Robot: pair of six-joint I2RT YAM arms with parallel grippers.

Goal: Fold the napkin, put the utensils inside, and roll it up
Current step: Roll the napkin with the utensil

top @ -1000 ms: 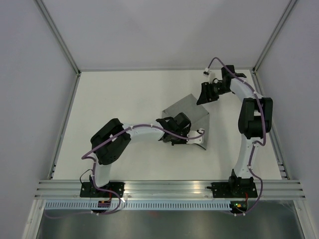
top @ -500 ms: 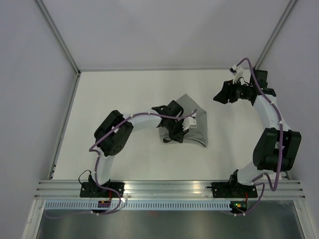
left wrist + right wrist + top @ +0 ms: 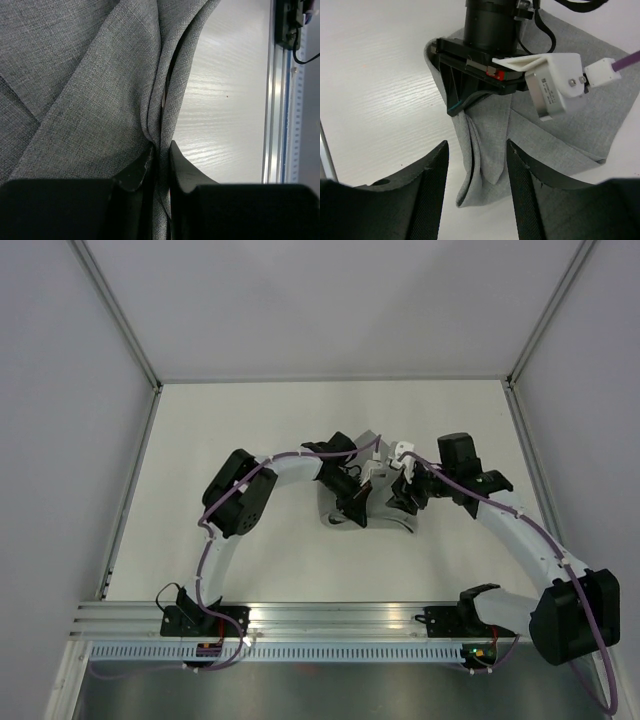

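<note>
The mid-grey woven cloth napkin (image 3: 570, 140) lies around the middle of the table, a little right of centre, between the two arms. It is no flat square: layers overlap with slanting edges, and a raised ridge of cloth runs along its near side. Folding looks underway but not tidy or finished.

The black two-finger left gripper (image 3: 160, 152) is nearly closed, pinching that ridge of napkin between its fingertips. The black right gripper (image 3: 476, 165) is half open with nothing between its fingers, hanging well above the cloth, close beside the left gripper.

The slender silvery utensils show in no view; whether they are hidden under the cloth or the arms I cannot tell. By my reading, placing them inside and rolling the napkin up are both left to do.

Pale grey flat wall panels (image 3: 300, 300) close in the far, left and right sides. The white wood-grain table (image 3: 230, 440) is matte and smooth, with a ribbed aluminium rail (image 3: 340, 615) along its near edge, where the arm bases are bolted.
</note>
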